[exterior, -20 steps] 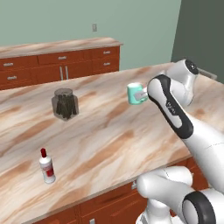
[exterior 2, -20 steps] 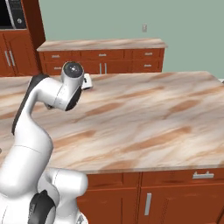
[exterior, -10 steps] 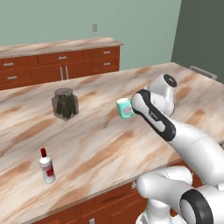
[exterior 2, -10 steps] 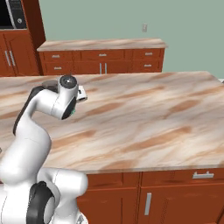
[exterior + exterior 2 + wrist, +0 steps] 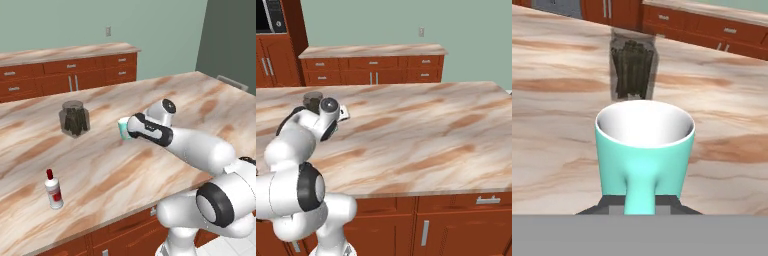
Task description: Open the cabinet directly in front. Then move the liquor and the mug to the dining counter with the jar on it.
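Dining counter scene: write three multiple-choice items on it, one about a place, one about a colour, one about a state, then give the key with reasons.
1. Where does the liquor stand?
A. near the counter's front edge
B. inside the jar
C. on the floor

2. What colour is the mug outside?
A. red
B. teal
C. black

3. What is the gripper doing?
A. hanging open
B. shut on the mug
C. shut on the jar

Key: A, it stands on the dining counter by the front edge; B, the hand view shows teal; B, the mug's handle sits between its fingertips, the jar beyond.
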### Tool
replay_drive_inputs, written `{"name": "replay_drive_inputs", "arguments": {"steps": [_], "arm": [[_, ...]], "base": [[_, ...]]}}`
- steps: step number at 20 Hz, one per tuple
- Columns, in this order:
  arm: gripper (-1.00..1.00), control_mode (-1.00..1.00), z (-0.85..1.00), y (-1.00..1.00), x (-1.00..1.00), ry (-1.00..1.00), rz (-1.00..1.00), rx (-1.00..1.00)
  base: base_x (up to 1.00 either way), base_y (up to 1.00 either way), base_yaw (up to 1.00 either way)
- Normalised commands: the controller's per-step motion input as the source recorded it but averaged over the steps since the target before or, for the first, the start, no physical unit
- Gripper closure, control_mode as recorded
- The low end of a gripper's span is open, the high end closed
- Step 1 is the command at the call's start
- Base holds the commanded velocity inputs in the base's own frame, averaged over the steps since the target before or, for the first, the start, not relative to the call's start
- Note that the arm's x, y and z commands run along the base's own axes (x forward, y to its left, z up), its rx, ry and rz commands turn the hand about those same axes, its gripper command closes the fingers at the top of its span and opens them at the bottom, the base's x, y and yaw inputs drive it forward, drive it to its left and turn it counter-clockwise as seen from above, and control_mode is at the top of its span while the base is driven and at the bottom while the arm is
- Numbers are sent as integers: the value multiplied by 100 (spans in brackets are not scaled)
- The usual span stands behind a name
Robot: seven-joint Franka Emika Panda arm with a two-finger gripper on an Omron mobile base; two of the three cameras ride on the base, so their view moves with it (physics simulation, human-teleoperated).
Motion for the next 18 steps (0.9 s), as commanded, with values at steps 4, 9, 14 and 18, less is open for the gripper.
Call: {"name": "replay_drive_inputs", "arguments": {"steps": [4, 9, 14, 18], "arm": [[100, -100, -47, 19, 38, 0, 0, 13], [100, -100, -53, 0, 4, 0, 1, 32], [100, -100, -9, 0, 1, 0, 0, 2], [100, -100, -26, 10, 15, 0, 0, -7]], "base": [[0, 0, 0], [0, 0, 0], [0, 0, 0], [0, 0, 0]]}}
